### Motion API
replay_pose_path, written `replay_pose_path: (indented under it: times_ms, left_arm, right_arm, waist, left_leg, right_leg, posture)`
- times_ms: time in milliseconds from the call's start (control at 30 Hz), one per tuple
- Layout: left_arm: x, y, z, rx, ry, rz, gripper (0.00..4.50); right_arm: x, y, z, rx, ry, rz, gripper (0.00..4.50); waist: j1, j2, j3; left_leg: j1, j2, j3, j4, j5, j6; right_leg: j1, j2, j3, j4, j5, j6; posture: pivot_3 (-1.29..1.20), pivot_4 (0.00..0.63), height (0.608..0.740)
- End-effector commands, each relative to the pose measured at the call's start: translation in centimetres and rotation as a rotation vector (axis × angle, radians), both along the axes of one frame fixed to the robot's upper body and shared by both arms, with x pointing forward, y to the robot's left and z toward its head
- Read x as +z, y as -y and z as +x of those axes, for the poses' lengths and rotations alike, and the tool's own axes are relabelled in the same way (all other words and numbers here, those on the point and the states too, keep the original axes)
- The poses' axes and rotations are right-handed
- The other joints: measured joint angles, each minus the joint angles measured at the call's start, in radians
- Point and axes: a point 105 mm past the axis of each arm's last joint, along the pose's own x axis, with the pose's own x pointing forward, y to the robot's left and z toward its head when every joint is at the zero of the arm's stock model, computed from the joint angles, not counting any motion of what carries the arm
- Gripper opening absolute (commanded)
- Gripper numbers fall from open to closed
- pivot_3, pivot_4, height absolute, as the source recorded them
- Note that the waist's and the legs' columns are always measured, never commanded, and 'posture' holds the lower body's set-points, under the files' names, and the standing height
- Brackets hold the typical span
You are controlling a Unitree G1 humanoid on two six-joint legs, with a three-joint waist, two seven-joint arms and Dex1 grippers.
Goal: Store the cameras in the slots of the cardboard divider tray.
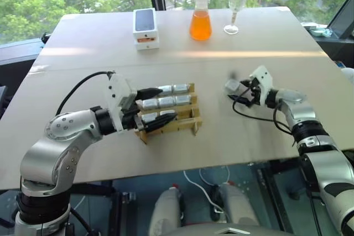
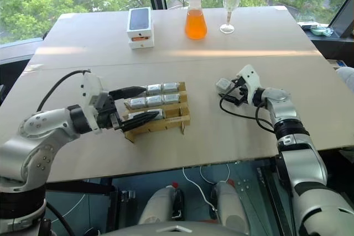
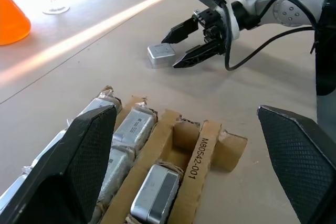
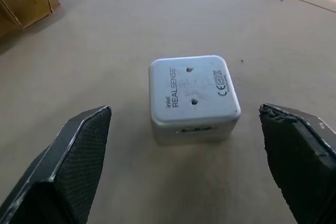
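Observation:
The cardboard divider tray (image 1: 188,124) lies at the table's middle with several silvery cameras (image 1: 166,101) in its slots. In the left wrist view the slot (image 3: 185,131) at the tray's right end, in the row nearest me, holds nothing. My left gripper (image 1: 166,103) is open, one finger above the tray's far row and one along its near row, holding nothing. One loose camera (image 4: 191,98) lies on the table to the right of the tray. My right gripper (image 1: 241,93) is open just to the right of it, a black finger (image 4: 68,171) on each side, not touching it.
At the table's far side stand a white phone box (image 1: 145,27), a flask of orange liquid (image 1: 200,23) and a wine glass (image 1: 237,6). A black cable (image 1: 254,115) loops under my right wrist. The table's front edge (image 1: 221,164) runs well clear of the tray.

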Motion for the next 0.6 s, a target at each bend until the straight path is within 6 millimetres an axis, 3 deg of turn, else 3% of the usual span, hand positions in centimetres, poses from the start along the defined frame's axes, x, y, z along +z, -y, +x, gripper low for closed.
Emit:
replay_pose_path:
  times_ms: [33, 100, 300, 467, 600]
  left_arm:
    - [1.0, 0.2, -0.5, -0.008, 0.064, 0.012, 4.41]
    - [1.0, 0.3, -0.5, -0.007, 0.066, 0.014, 4.41]
    - [1.0, 0.3, -0.3, -0.032, 0.058, 0.03, 4.5]
    - [0.8, 0.5, 0.7, -0.043, 0.019, 0.033, 4.5]
    - [1.2, 2.1, 3.8, -0.118, -0.129, -0.025, 4.5]
  right_arm:
    - [1.4, -0.6, 0.7, 0.006, 0.054, 0.007, 4.5]
    - [1.3, -0.6, 0.8, 0.003, 0.058, -0.006, 4.5]
    - [1.7, -0.6, 1.1, -0.012, 0.107, 0.014, 1.87]
    - [1.9, -0.6, 0.6, 0.029, 0.184, -0.039, 1.86]
    - [6.4, -3.9, -2.3, 0.317, 0.622, -0.282, 1.86]
  waist:
    - [0.0, 0.0, 0.0]
    - [0.0, 0.0, 0.0]
    - [0.0, 0.0, 0.0]
    - [0.001, 0.0, 0.0]
    - [0.007, 0.002, 0.001]
  left_leg:
    - [0.0, 0.0, 0.0, 0.0, 0.0, 0.0]
    - [0.0, 0.0, 0.0, 0.0, 0.0, 0.0]
    - [0.0, 0.0, 0.0, 0.0, 0.0, 0.0]
    - [0.0, 0.0, 0.0, 0.0, 0.0, 0.0]
    - [-0.001, 0.0, 0.0, 0.0, 0.0, 0.0]
  right_leg:
    - [0.0, 0.0, 0.0, 0.0, 0.0, 0.0]
    - [0.0, 0.0, 0.0, 0.0, 0.0, 0.0]
    - [0.0, 0.0, 0.0, 0.0, 0.0, 0.0]
    - [0.0, 0.0, 0.0, 0.0, 0.0, 0.0]
    - [0.0, 0.0, -0.002, 0.0, 0.0, 0.0]
  posture:
    - [0.0, 0.15, 0.74]
    - [0.0, 0.15, 0.74]
    - [0.0, 0.15, 0.74]
    - [0.0, 0.15, 0.74]
    - [0.0, 0.15, 0.74]
